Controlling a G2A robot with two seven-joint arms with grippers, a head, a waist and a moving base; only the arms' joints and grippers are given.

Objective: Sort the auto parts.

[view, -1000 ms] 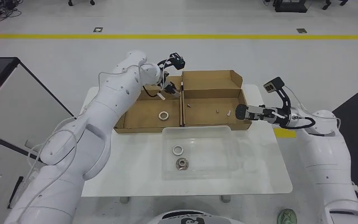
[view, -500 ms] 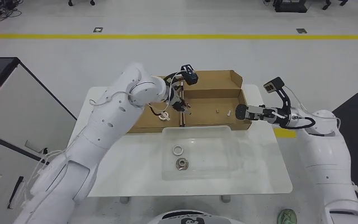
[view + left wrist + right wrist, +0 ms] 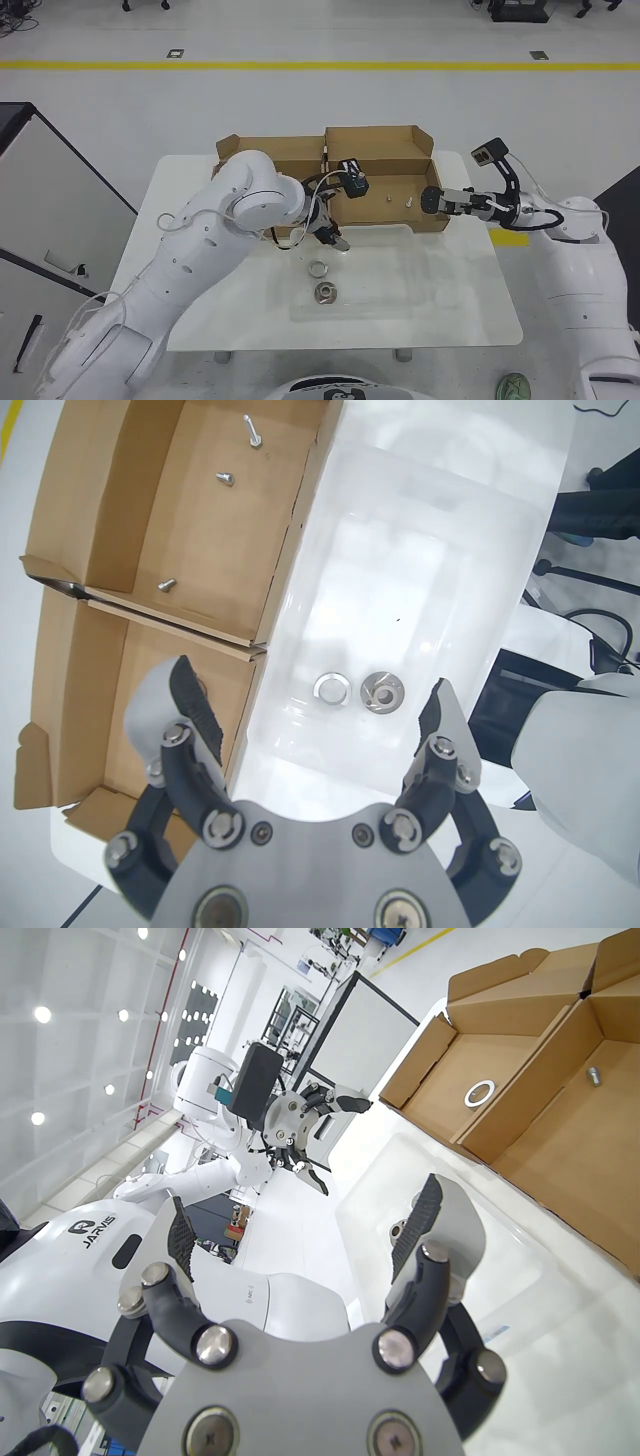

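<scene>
Tabletop carries a clear bin. Left claw hangs over it, spread wide and empty, with the ring and flanged bushing just beside each other below its tips. Right claw is also spread and empty, well off to one side. Risk: closing may catch both parts, or skid the thin ring on slick plastic.
</scene>
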